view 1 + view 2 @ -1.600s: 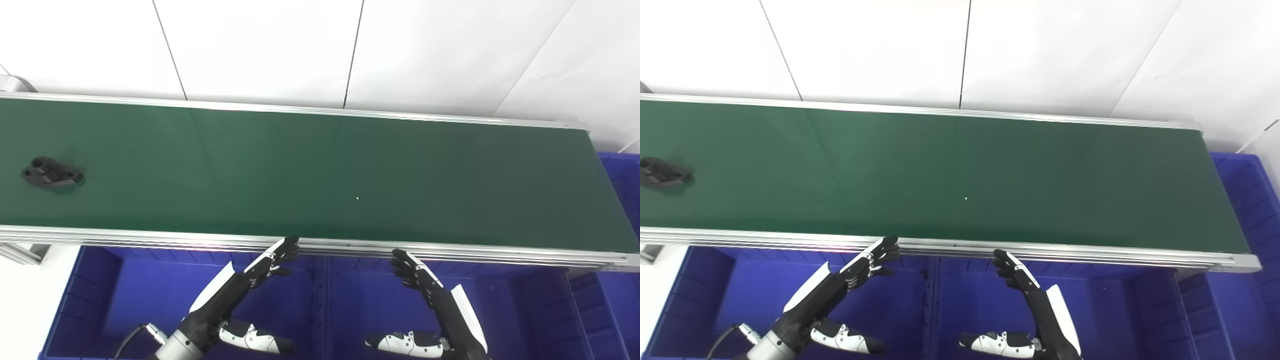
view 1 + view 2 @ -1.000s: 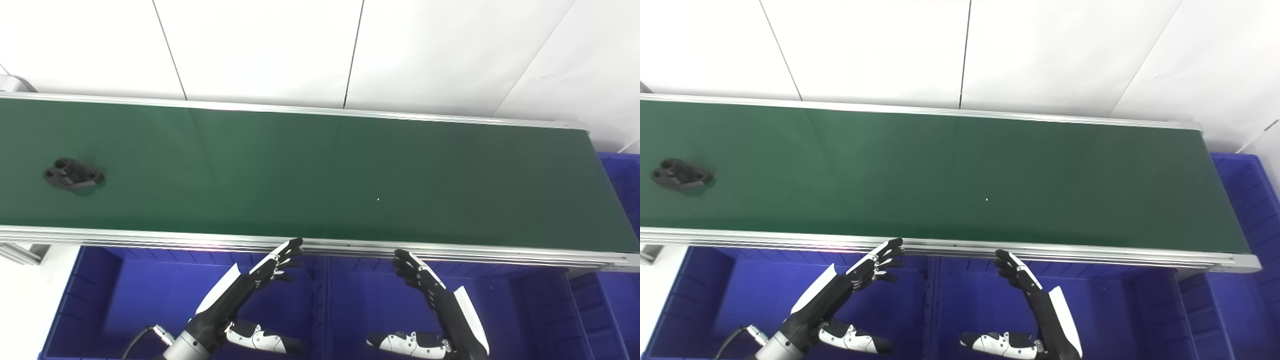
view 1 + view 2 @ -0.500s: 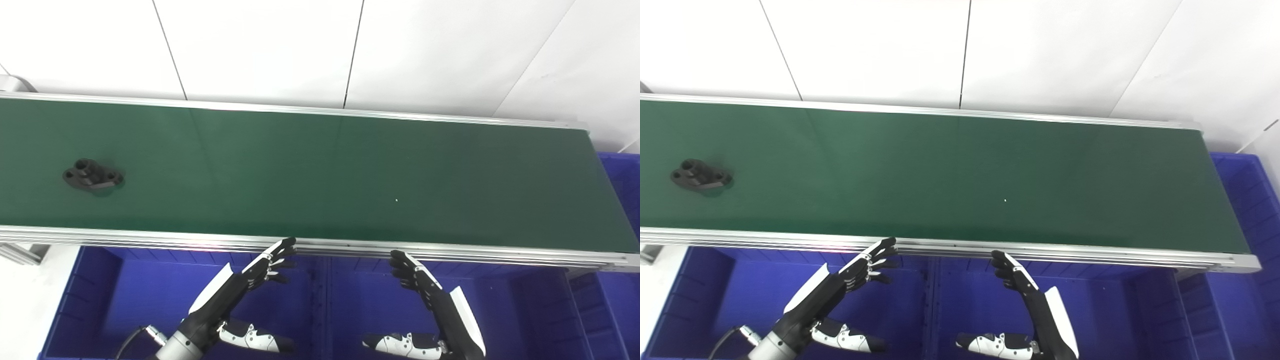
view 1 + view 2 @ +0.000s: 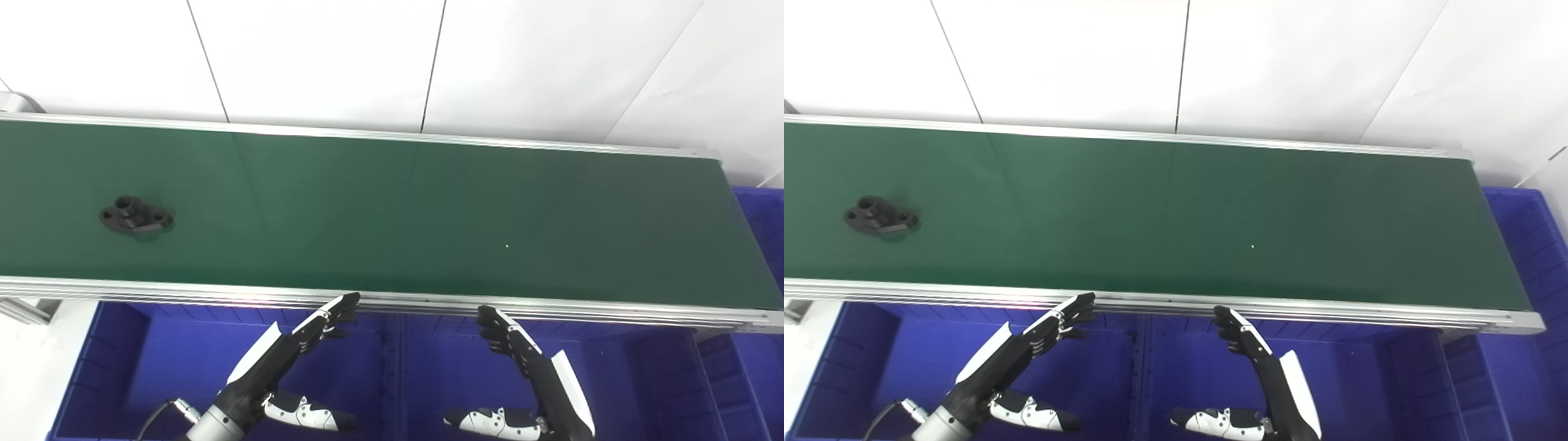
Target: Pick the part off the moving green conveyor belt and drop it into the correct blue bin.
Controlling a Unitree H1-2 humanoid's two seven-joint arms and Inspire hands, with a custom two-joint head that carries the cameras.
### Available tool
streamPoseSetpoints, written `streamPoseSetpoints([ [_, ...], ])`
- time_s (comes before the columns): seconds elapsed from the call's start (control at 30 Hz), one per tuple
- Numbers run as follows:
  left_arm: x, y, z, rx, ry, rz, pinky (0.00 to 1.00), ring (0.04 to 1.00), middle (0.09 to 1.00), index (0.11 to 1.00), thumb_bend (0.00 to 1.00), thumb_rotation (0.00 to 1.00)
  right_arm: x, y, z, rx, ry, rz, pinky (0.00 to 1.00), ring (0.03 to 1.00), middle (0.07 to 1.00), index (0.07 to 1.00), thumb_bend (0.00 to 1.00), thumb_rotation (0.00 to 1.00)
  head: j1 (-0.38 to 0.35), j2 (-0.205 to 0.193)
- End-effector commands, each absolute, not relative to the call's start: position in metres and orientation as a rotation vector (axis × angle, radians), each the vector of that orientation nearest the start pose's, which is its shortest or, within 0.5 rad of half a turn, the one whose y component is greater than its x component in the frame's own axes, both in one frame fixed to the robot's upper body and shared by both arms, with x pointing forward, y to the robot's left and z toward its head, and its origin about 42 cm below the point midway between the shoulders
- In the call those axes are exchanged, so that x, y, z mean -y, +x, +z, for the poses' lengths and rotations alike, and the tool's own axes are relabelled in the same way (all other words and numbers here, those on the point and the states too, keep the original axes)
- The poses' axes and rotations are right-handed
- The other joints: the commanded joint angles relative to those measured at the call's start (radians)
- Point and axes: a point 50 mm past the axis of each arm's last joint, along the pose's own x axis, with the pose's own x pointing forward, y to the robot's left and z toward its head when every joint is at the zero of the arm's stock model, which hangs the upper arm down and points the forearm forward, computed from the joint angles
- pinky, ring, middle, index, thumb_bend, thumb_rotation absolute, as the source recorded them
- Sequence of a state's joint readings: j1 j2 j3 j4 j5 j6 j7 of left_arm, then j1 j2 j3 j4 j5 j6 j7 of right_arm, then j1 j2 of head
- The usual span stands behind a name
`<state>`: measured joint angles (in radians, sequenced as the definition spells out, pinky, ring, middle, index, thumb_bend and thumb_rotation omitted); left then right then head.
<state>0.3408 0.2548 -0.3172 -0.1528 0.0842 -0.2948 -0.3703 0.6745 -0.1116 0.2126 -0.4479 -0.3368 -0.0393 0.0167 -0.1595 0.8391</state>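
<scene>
Edging under conveyor rail (image 4: 184,293) — fingertips (image 4: 349,300).

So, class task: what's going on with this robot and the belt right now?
A single black part with holes lies on the green conveyor belt, far to the left. Nothing is holding it. Both of the robot's hands wait just below the belt's near rail, over the blue bins: the left hand and the right hand are open and empty, fingers reaching up toward the rail. The pick has not started yet.
</scene>
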Motion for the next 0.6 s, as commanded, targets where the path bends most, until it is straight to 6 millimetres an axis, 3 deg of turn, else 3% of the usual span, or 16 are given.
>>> streamPoseSetpoints([
  [0.0, -0.1963, 0.1460, 0.0780, 0.073, 0.220, -0.689, 0.80, 0.888, 0.941, 0.946, 0.75, 0.30, 0.2050, 0.0658, 0.1121, -0.102, -0.335, 0.130, 0.82, 0.846, 0.861, 0.881, 0.85, 0.19, 0.000, 0.000],
  [0.57, -0.1959, 0.1473, 0.0777, 0.074, 0.219, -0.693, 0.81, 0.894, 0.939, 0.944, 0.75, 0.29, 0.2046, 0.0657, 0.1126, -0.104, -0.346, 0.132, 0.80, 0.837, 0.857, 0.879, 0.86, 0.20, 0.016, -0.008],
])
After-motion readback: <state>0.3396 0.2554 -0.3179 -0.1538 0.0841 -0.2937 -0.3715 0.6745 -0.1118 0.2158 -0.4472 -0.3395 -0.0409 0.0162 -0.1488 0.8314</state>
